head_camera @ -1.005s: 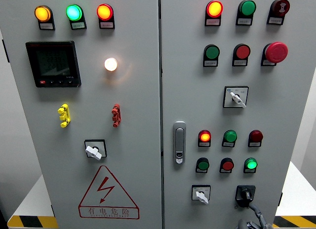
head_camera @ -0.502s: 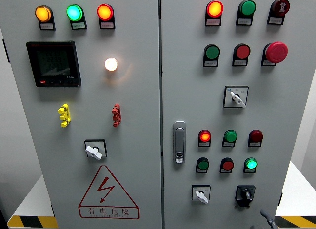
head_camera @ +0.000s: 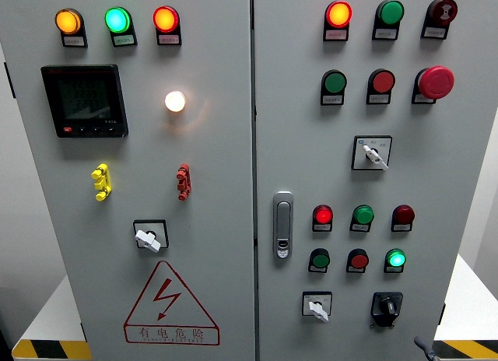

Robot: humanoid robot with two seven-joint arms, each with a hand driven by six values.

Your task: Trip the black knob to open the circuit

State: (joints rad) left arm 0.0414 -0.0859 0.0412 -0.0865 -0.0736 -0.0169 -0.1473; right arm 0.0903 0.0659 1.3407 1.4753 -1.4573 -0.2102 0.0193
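The black knob point(head_camera: 387, 305) sits low on the right cabinet door point(head_camera: 451, 174), right of a white selector switch point(head_camera: 317, 306). It looks small, rigid and stiff to turn; pinch its raised bar. Only a tip of the right robot hand point(head_camera: 424, 348) shows, so I cannot tell its state.

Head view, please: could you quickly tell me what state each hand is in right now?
Left hand: not in view.
Right hand: only a small grey part shows at the bottom edge; open or closed cannot be told.
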